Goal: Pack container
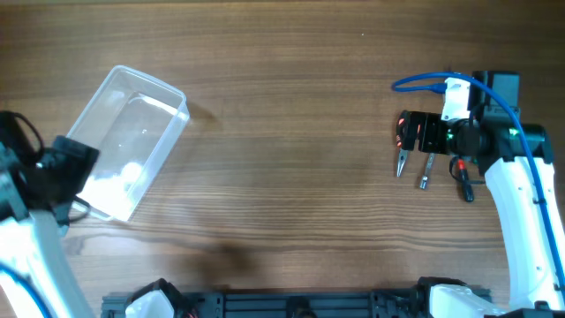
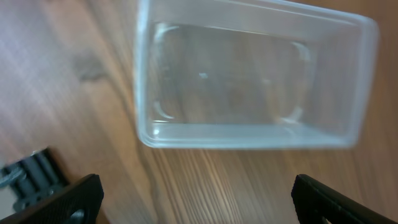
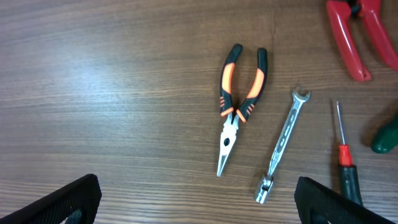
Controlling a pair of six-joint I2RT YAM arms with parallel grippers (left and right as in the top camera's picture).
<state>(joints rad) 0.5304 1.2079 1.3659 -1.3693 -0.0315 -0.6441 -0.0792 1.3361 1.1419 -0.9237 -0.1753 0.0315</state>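
The clear plastic container (image 1: 132, 141) lies lidless and empty at the left of the wooden table. In the left wrist view it (image 2: 249, 81) sits just ahead of my left gripper (image 2: 198, 202), whose fingers are wide open and empty. My left gripper (image 1: 69, 172) is at the container's near-left end. My right gripper (image 1: 422, 132) hovers open and empty over hand tools. In the right wrist view, orange-and-black needle-nose pliers (image 3: 236, 106), a silver wrench (image 3: 281, 146) and a red-handled screwdriver (image 3: 344, 158) lie ahead of my right gripper (image 3: 198, 202).
Red-handled pliers (image 3: 357, 37) and a green handle (image 3: 387, 135) lie at the right edge of the right wrist view. The pliers (image 1: 402, 162), the wrench (image 1: 426, 170) and the screwdriver (image 1: 463, 184) also show in the overhead view. A blue cable (image 1: 424, 81) loops off the right arm.
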